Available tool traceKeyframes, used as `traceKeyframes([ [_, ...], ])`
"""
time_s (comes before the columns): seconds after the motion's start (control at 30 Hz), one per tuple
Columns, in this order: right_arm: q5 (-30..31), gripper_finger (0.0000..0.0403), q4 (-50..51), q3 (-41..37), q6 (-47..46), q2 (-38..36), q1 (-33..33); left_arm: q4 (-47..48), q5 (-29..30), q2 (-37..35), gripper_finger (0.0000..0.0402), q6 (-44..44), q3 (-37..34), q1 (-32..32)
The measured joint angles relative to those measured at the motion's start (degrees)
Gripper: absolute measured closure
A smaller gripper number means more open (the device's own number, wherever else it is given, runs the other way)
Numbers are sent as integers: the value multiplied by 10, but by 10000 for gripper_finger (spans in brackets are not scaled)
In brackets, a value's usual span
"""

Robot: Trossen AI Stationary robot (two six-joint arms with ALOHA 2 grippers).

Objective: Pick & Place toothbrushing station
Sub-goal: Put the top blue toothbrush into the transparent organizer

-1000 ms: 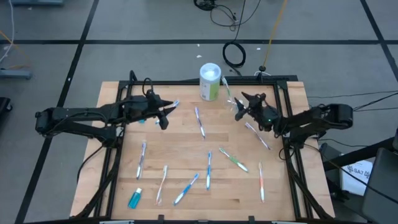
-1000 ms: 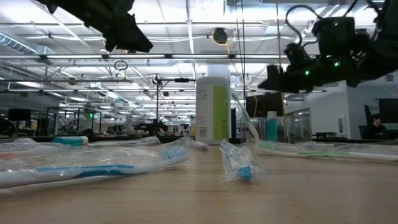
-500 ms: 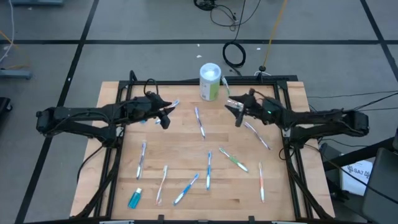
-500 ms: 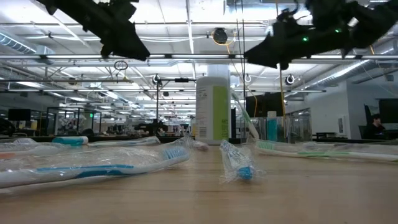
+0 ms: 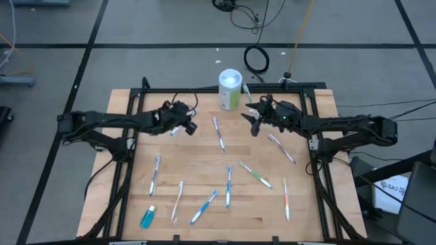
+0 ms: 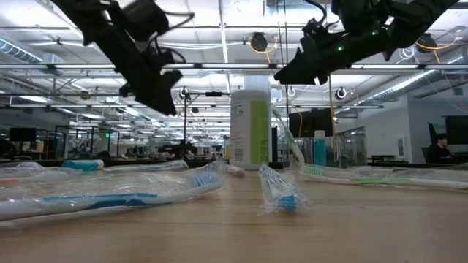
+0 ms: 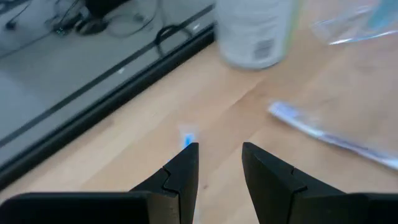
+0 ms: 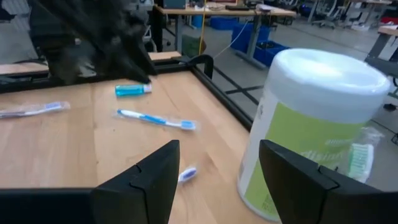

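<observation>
Several wrapped toothbrushes lie flat on the wooden table (image 5: 204, 160), among them a blue one (image 5: 219, 133) in the middle and a green one (image 5: 256, 175). A teal tube (image 5: 148, 216) lies near the front left; a second tube (image 8: 132, 89) lies beyond another blue toothbrush (image 8: 155, 118). My left gripper (image 5: 189, 127) (image 7: 219, 155) hangs open above the table, left of the middle, tipped downward, nothing between its fingers. My right gripper (image 5: 249, 122) (image 8: 214, 180) is open and nearly level, raised in front of the white-and-green canister (image 5: 230, 88). The clear cup cannot be made out.
The tall canister (image 6: 250, 124) stands at the far edge, and a green toothbrush in clear wrap (image 8: 357, 155) leans beside it. A black frame rail (image 5: 225, 89) borders the table. A wrapped toothbrush lies between the two grippers.
My left gripper has sunk toward the table, shifted a little toward the right edge and tipped its fingers further down. My right gripper has risen, moved slightly left toward the canister and swung from pointing down to nearly level.
</observation>
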State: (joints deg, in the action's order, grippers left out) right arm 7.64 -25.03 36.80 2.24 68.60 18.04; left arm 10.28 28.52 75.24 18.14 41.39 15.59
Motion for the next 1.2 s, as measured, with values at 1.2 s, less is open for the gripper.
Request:
traceKeyframes([
  [1.2,-2,190,1,0,-1,0,0,-21,-181,195,366,49,2,160],
])
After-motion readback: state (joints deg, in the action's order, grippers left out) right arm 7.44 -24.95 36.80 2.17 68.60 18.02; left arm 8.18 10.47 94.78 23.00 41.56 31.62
